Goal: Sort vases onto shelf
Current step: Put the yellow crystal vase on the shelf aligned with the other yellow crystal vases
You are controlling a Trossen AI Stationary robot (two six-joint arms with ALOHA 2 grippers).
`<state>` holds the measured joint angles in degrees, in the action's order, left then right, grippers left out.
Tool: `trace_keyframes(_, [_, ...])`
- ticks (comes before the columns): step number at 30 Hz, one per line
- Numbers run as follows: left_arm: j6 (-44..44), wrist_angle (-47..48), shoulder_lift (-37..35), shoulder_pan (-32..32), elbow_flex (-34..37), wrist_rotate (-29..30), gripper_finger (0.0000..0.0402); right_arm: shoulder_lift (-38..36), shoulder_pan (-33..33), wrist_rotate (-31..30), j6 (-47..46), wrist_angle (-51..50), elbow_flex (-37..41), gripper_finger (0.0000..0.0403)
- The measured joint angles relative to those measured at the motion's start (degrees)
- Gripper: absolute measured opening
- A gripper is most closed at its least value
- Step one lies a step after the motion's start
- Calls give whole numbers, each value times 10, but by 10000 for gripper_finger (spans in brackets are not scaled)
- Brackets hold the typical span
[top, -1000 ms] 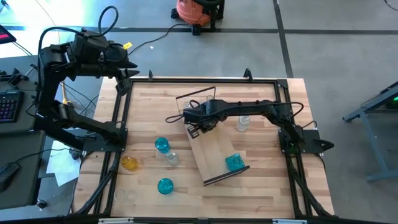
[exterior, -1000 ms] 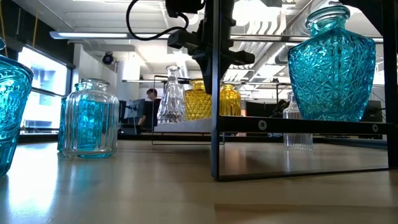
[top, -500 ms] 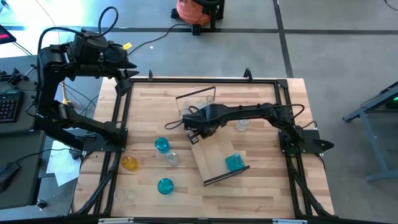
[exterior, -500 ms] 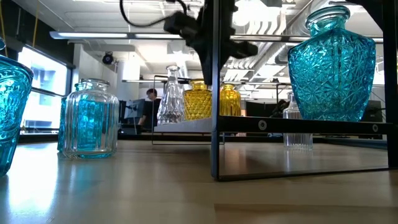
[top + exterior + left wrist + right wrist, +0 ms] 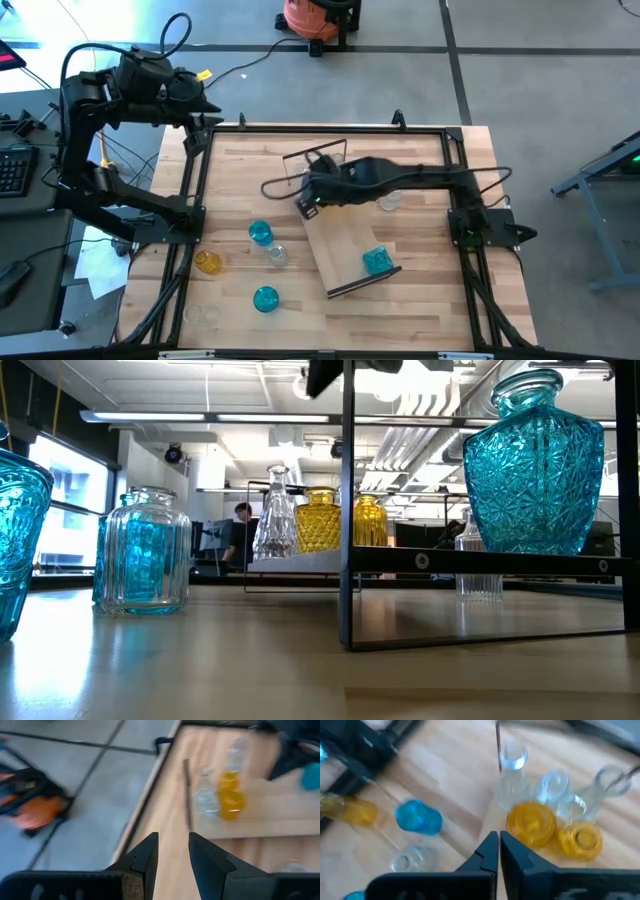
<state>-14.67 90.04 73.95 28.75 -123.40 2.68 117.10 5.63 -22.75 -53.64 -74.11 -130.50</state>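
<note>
The shelf (image 5: pixel 340 235) lies slantwise mid-table, its dark frame (image 5: pixel 347 510) upright in the low view. A blue vase (image 5: pixel 376 261) stands at its near end. Two yellow vases (image 5: pixel 531 823) (image 5: pixel 580 839) and several clear ones (image 5: pixel 512 770) stand at its far end. On the table to the left are blue vases (image 5: pixel 260 233) (image 5: pixel 265 298), a yellow one (image 5: pixel 207 262) and a clear one (image 5: pixel 276 254). My right gripper (image 5: pixel 497 845) hangs shut and empty above the yellow vases. My left gripper (image 5: pixel 172 852) waits off the table's far left corner, open a little, holding nothing.
A clear vase (image 5: pixel 388 200) stands on the table right of the shelf, under the right arm. Another clear one (image 5: pixel 200 313) sits near the front left corner. A black frame (image 5: pixel 320 127) rims the table. Bare wood lies at the front right.
My right gripper has risen well above the shelf's far end, leaving the top of the low view, and has drifted slightly toward the table's left. It has stayed shut. The vases have not moved.
</note>
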Motion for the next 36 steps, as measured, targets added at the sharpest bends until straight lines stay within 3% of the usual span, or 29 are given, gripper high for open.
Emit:
trace_keyframes(5, [19,-1,-2,-2,46,-104,102,-37,-2,-38,49,-10,3,0])
trace_keyframes(13, [80,-32,-1,-51,202,-96,102,-63,-12,12,173,-17,4,0])
trace_keyframes(21, [100,-38,-2,-147,331,-86,102,-67,-16,36,268,-55,4,0])
trace_keyframes(30, [134,0,-21,-276,368,-79,102,-67,-31,42,335,-96,4,0])
trace_keyframes(36, [195,-22,-20,-317,368,-70,102,-67,-44,62,384,-90,4,0])
